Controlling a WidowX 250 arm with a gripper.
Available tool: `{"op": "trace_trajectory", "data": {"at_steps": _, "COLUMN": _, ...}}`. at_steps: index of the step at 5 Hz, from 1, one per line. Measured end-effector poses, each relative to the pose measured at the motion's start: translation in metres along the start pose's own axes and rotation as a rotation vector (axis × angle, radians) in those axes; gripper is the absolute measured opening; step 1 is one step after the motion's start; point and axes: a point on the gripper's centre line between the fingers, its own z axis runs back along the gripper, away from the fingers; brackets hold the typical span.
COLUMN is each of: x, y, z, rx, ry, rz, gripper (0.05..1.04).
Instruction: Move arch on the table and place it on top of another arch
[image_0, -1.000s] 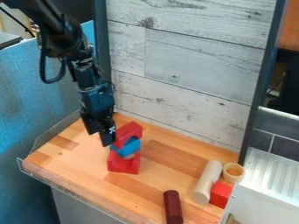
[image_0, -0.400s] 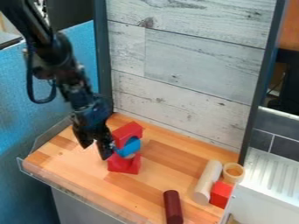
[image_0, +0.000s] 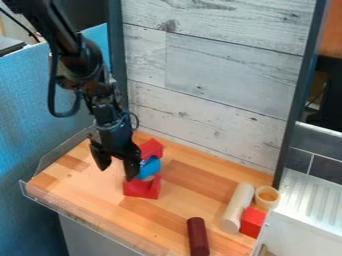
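The black gripper (image_0: 117, 172) hangs low over the left part of the table, its two fingers spread with bare wood between them. Its right finger is in front of the left edge of a group of blocks. In that group, a red arch (image_0: 153, 148) is at the back, a blue curved block (image_0: 149, 168) in the middle and a red block with a curved hollow (image_0: 143, 188) at the front. I cannot tell whether they are stacked or lie side by side. The finger partly hides the red arch and the blue block.
Towards the right of the wooden table (image_0: 140, 221) lie a pale cylinder (image_0: 237, 207), a red cube (image_0: 252, 222) and a small round wooden piece (image_0: 267, 197). A dark red cylinder (image_0: 198, 236) lies near the front. A whitish plank wall (image_0: 214, 90) rises behind.
The gripper has come down towards the table, first to the left and then back right against the view of the blocks. Its fingers appear wider apart. The blocks have not moved.
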Motion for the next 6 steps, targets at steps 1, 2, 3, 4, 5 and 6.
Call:
{"op": "trace_trajectory", "data": {"at_steps": 1, "x": -0.001, "y": -0.001, "z": -0.008, "rx": -0.01, "ry": 0.017, "rz": 0.034, "gripper": 1.0}}
{"op": "trace_trajectory", "data": {"at_steps": 2, "x": -0.003, "y": -0.004, "z": -0.017, "rx": -0.018, "ry": 0.029, "rz": 0.048, "gripper": 1.0}}
{"op": "trace_trajectory", "data": {"at_steps": 3, "x": 0.0, "y": -0.009, "z": -0.027, "rx": -0.017, "ry": 0.03, "rz": 0.052, "gripper": 1.0}}
{"op": "trace_trajectory", "data": {"at_steps": 4, "x": 0.003, "y": -0.013, "z": -0.036, "rx": -0.018, "ry": 0.023, "rz": 0.039, "gripper": 0.964}}
{"op": "trace_trajectory", "data": {"at_steps": 5, "x": 0.009, "y": -0.012, "z": -0.037, "rx": -0.013, "ry": 0.005, "rz": 0.021, "gripper": 0.693}}
{"op": "trace_trajectory", "data": {"at_steps": 6, "x": 0.011, "y": -0.017, "z": -0.037, "rx": -0.039, "ry": -0.008, "rz": 0.016, "gripper": 0.414}}
